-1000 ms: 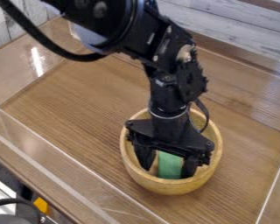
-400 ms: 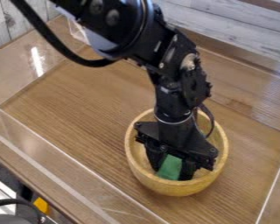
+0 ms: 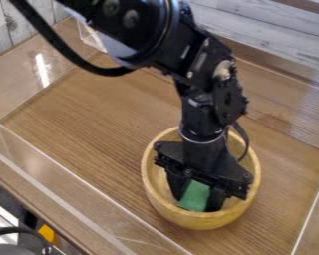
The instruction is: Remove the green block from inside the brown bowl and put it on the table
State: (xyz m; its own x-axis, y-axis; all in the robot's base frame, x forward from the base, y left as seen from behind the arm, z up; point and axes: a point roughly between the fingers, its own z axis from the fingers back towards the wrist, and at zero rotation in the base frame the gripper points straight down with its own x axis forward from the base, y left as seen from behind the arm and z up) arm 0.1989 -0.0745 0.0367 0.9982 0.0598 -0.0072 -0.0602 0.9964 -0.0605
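Now tilted slightly, the downward-reaching gripper (image 3: 193, 183) grasps the green block (image 3: 195, 195).

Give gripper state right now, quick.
Black robot gripper: down inside the round light-brown wooden bowl, fingers around the bright green rectangular block; whether it is clamped can't be told.
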